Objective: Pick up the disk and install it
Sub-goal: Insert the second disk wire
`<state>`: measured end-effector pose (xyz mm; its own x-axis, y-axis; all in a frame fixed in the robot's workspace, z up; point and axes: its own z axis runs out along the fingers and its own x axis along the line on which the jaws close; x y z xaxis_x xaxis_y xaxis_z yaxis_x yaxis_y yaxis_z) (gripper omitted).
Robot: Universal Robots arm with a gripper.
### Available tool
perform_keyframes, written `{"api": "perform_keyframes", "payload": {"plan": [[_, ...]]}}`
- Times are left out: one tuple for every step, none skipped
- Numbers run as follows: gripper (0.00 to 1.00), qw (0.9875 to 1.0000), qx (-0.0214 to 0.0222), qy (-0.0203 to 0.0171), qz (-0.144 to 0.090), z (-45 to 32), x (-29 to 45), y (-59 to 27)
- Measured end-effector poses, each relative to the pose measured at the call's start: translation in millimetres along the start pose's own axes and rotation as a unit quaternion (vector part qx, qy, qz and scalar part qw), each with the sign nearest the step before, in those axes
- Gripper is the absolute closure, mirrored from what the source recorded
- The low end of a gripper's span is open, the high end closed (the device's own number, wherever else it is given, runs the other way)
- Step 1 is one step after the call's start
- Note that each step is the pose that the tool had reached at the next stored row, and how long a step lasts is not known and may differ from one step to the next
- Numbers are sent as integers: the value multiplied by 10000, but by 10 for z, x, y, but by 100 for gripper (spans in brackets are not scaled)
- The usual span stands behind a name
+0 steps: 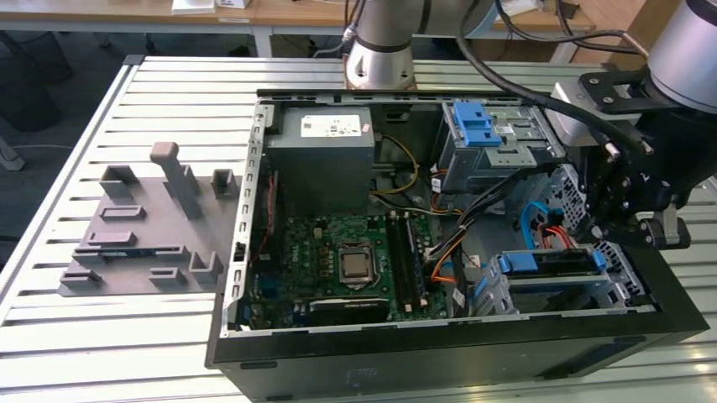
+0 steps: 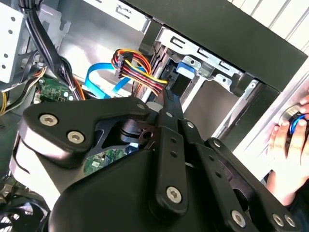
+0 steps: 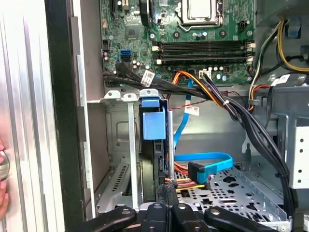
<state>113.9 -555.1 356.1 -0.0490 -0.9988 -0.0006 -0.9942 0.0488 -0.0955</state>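
Note:
The disk (image 1: 546, 262) sits in the drive cage (image 1: 627, 290) at the near right corner of the open computer case, its blue rail and tab facing up. In the first wrist view it stands edge-on in the cage slot, blue tab (image 3: 153, 123) at its outer end. In the second wrist view the blue tab (image 2: 186, 65) shows beyond my fingertips. My gripper (image 1: 627, 231) hovers just above the cage on the exterior view's right. Its thin black fingers (image 3: 166, 193) are pressed together, shut on nothing, with the tips close to the disk's edge (image 2: 169, 102).
Bundled power cables (image 3: 212, 96) and a blue data cable (image 3: 207, 162) run close beside the cage. A blue ribbed latch (image 1: 475, 126) tops the upper drive bay. A grey fixture (image 1: 146, 231) lies on the slatted table. A person's hand (image 2: 289, 140) rests outside the case wall.

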Motion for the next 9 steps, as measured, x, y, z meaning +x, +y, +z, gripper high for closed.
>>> {"api": "perform_keyframes", "payload": {"plan": [[89,10000,-33,1,0,-4,0,0],[89,10000,-70,3,-1,-7,0,-1],[89,9999,-118,5,-1,-9,0,-1],[89,9999,-153,6,-1,-10,0,-2],[89,9998,-177,5,-1,-12,0,-2],[89,9998,-193,4,-1,-15,0,-1],[89,9998,-203,2,0,-20,0,-1],[89,9998,-212,1,0,-27,0,-2],[89,9998,-221,0,0,-34,0,-3]]}}
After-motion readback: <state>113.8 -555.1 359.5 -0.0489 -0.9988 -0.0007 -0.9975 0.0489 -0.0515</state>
